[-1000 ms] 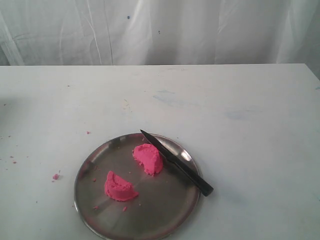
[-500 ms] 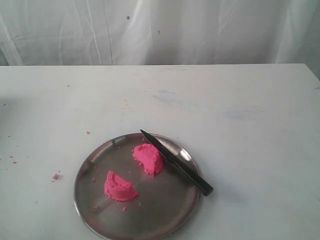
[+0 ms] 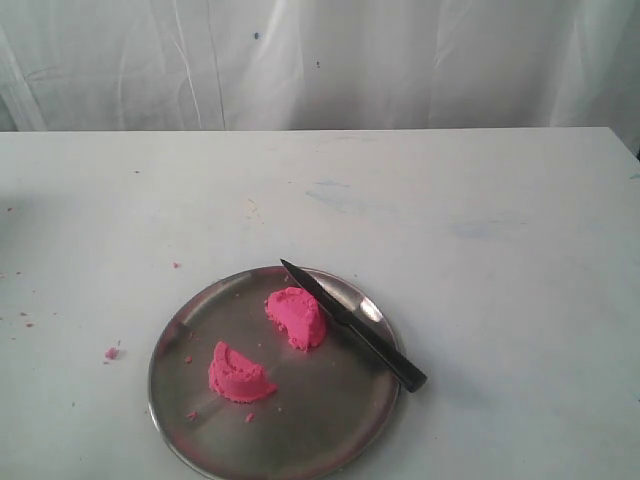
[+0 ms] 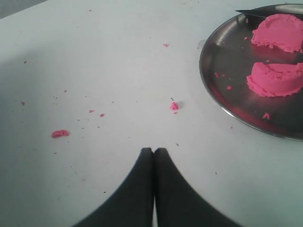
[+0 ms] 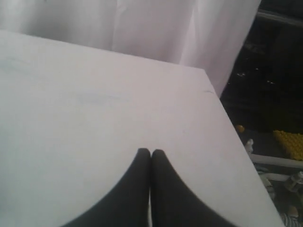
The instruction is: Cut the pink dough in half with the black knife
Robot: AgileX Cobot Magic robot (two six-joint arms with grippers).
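The pink dough lies in two half-dome lumps on the steel plate (image 3: 320, 440): one lump (image 3: 296, 316) near the knife, the other lump (image 3: 238, 375) nearer the plate's front left. The black knife (image 3: 352, 325) rests across the plate's right side, tip toward the back, handle over the rim. In the left wrist view both lumps (image 4: 280, 32) (image 4: 276, 79) and the knife tip (image 4: 251, 13) show on the plate (image 4: 213, 75). My left gripper (image 4: 154, 151) is shut and empty, off the plate over bare table. My right gripper (image 5: 151, 152) is shut and empty, far from the plate.
Tiny pink crumbs (image 4: 174, 106) (image 4: 60, 134) are scattered on the white table left of the plate. A white curtain (image 3: 320, 60) hangs behind the table. The table's right edge (image 5: 236, 132) drops off beside the right gripper, with clutter on the floor beyond.
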